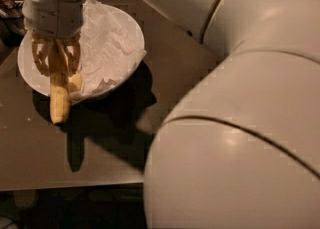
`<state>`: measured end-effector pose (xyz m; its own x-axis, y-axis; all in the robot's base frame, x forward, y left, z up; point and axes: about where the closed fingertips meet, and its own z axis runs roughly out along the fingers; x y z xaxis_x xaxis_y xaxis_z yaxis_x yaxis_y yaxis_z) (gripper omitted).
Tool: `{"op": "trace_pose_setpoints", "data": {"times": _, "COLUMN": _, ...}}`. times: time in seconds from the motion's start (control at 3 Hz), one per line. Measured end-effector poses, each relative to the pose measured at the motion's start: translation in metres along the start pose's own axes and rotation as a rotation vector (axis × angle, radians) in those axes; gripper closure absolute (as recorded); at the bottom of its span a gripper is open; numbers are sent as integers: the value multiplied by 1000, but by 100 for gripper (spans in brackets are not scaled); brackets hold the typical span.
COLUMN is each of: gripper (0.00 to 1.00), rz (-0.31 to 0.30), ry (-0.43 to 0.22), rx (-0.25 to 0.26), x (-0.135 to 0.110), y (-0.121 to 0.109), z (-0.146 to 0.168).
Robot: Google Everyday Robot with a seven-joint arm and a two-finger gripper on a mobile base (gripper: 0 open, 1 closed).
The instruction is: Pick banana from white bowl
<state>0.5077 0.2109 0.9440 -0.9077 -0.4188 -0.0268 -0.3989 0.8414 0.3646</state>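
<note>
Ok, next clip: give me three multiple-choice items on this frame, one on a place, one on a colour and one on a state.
1. Where is the banana relative to the white bowl?
A. Lying flat in its middle
B. Hanging from the gripper at its near rim
C. Lying on the floor, far from it

2. What colour is the crumpled paper in the bowl?
A. Blue
B. White
C. Red

3. What is the gripper's state?
A. Open and empty
B. Shut on the banana
C. Out of view

Answers:
1 B: the banana hangs end-down from the gripper, and its tip shows below the rim.
2 B: the paper is as white as the bowl.
3 B: the gripper closes around the banana's top, and the fruit hangs from it.
</note>
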Motion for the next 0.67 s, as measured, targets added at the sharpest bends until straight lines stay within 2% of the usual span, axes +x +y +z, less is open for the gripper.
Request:
{"op": "trace_pose_setpoints", "data": {"times": 0.33, "gripper": 100, "rz": 45, "ry": -18, "rx": -22, "x": 45, "y": 0, "z": -3}}
{"op": "trace_pose_setpoints", "data": {"times": 0.67, "gripper": 100, "rz": 45, "ry": -18, "rx": -22, "x": 45, "y": 0, "z": -3}}
